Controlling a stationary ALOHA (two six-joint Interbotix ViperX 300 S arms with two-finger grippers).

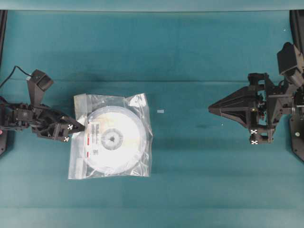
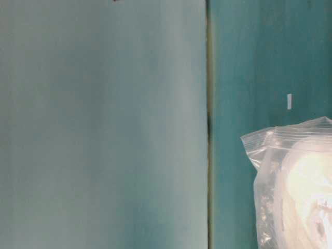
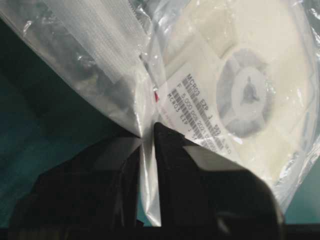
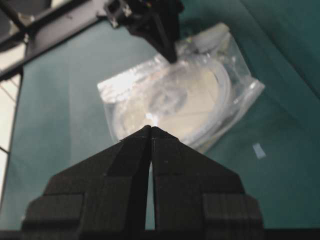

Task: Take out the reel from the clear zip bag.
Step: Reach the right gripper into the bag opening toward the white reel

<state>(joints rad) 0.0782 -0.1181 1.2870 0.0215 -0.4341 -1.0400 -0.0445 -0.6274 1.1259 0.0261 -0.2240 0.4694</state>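
The clear zip bag lies flat left of the table's centre, with the white-and-cream reel inside it, label side toward the left. My left gripper is at the bag's left edge. In the left wrist view it is shut on a fold of the bag's plastic, just short of the reel's label. My right gripper hovers far to the right, shut and empty, pointing at the bag from a distance.
A small white scrap lies on the teal table just right of the bag. Black frame posts stand at the left and right table edges. The table-level view catches only a corner of the bag.
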